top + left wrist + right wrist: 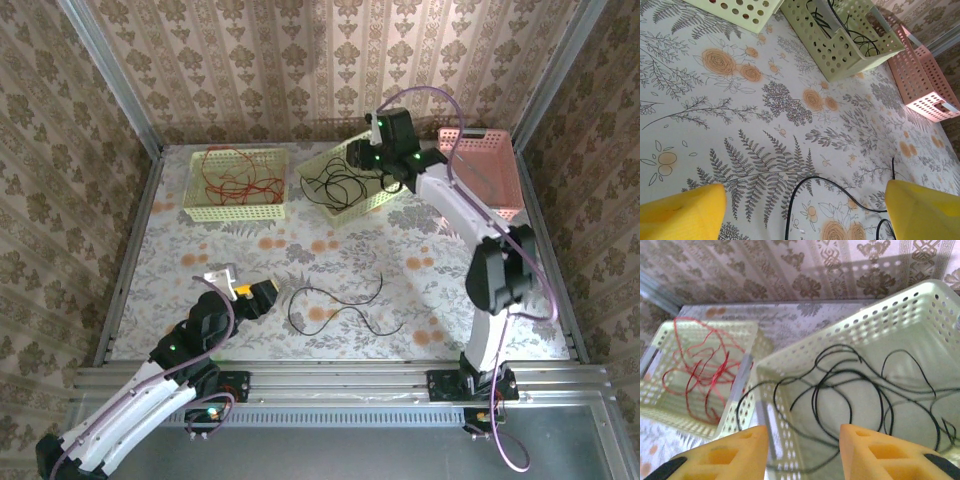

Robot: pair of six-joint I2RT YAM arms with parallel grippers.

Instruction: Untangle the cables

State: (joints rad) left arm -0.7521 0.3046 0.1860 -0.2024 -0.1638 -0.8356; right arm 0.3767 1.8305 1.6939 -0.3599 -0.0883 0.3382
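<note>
One loose black cable point(340, 306) lies looped on the floral tablecloth, and in the left wrist view that black cable point(840, 186) curves across between my fingers. My left gripper point(262, 296) point(805, 215) hovers open just left of it, holding nothing. More black cables point(345, 182) point(840, 385) lie in the tilted middle green basket point(385, 197) point(805, 352). Red cables point(235, 178) point(705, 375) fill the left green basket point(200, 211) point(715, 325). My right gripper point(368, 160) point(802, 440) is open above the middle basket, with a blurred black strand passing below its fingers.
A pink basket point(495, 185) point(920, 75) stands at the back right beside the right arm. Metal frame posts and patterned walls close in the table on three sides. Open tablecloth lies to the right of the loose cable.
</note>
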